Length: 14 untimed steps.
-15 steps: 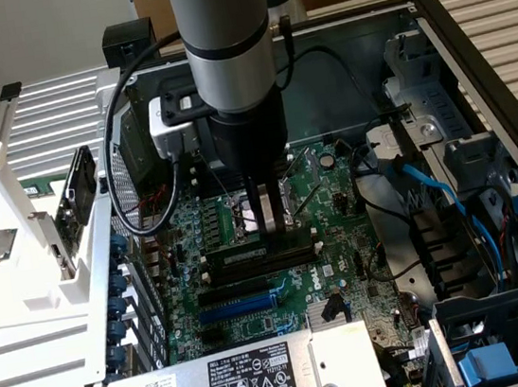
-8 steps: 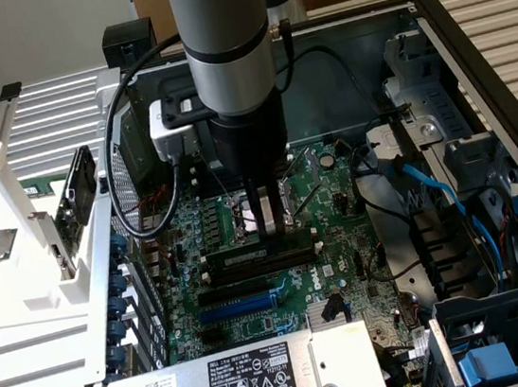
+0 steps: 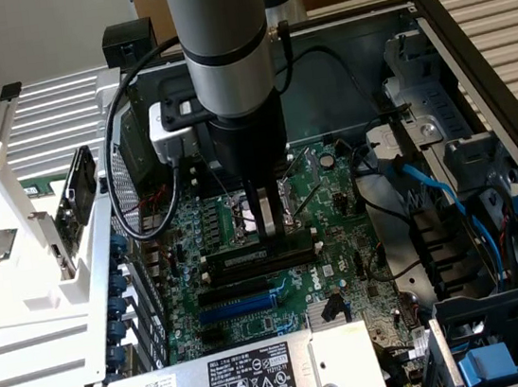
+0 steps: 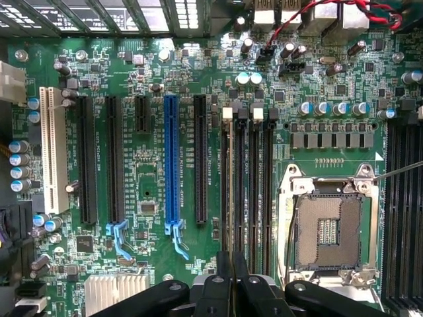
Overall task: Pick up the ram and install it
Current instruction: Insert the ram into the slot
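Note:
My gripper point(image 3: 266, 233) hangs straight down from the arm over the motherboard point(image 3: 337, 240) inside the open computer case. Its fingertips rest at the top of a long dark stick, the ram point(image 3: 238, 253), which stands on edge in the black memory slots point(image 3: 250, 269). In the wrist view the fingers point(image 4: 223, 281) are pressed close together. The ram point(image 4: 232, 198) shows only as a thin dark edge between them, running along the slot nearest the other black memory slots point(image 4: 260, 191) with white end clips. Its green face and label are hidden.
The CPU socket point(image 4: 328, 228) lies right beside the slots. A blue slot point(image 4: 172, 165) and black expansion slots sit on the other side. A power supply point(image 3: 255, 380) is at the front, blue cables and a drive cage point(image 3: 492, 220) at the exterior view's right, a white rack point(image 3: 22, 282) at its left.

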Available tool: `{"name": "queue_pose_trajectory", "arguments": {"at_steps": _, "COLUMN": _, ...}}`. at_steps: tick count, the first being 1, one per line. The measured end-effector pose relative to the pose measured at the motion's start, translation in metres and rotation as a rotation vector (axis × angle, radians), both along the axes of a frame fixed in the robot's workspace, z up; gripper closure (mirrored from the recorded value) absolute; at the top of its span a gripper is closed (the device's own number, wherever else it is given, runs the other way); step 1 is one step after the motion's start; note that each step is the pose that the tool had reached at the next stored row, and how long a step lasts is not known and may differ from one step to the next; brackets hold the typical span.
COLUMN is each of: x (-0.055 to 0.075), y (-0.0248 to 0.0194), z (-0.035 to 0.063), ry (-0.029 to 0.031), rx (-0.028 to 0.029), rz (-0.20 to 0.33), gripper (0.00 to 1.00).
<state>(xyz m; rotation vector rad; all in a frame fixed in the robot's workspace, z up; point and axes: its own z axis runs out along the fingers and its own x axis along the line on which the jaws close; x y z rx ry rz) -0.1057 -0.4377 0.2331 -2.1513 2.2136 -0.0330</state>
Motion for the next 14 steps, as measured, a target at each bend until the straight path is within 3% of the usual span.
{"name": "queue_pose_trajectory", "arguments": {"at_steps": 6, "x": 0.0000, "y": 0.0001, "z": -0.0014, "ry": -0.0018, "rx": 0.0001, "rz": 0.000, "gripper": 0.88}}
{"name": "queue_pose_trajectory", "arguments": {"at_steps": 8, "x": -0.0001, "y": 0.0000, "z": -0.0015, "ry": -0.0047, "rx": 0.0000, "rz": 0.001, "gripper": 0.88}}
{"name": "queue_pose_trajectory", "arguments": {"at_steps": 9, "x": -0.0026, "y": 0.0001, "z": -0.0019, "ry": -0.0101, "rx": 0.0000, "rz": 0.003, "gripper": 0.88}}
{"name": "queue_pose_trajectory", "arguments": {"at_steps": 14, "x": -0.0032, "y": 0.0000, "z": -0.0020, "ry": -0.0133, "rx": 0.0001, "rz": 0.006, "gripper": 0.88}}
